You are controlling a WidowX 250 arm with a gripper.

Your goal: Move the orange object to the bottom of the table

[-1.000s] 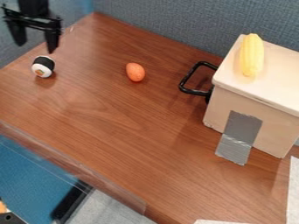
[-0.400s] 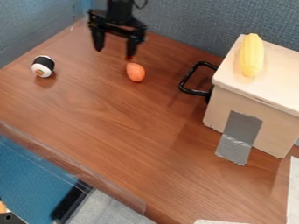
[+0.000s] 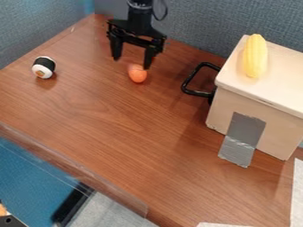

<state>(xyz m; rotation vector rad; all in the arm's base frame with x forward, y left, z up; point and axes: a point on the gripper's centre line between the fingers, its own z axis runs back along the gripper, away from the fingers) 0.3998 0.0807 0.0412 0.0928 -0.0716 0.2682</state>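
The black gripper hangs over the back part of the table, its two fingers spread apart with nothing held between them. Just below it, the small orange egg-shaped object rests on the wood. The right finger overlaps the object's upper right edge in the view; whether they touch, I cannot tell.
A black and white sushi roll toy lies at the left. On the right stands a light wooden box with a black handle, grey tape and a yellow corn toy on top. Blue-grey partitions border the back.
From the upper left corner, my gripper has travelled right and a little down, coming over the orange object. The orange object has stayed in place.
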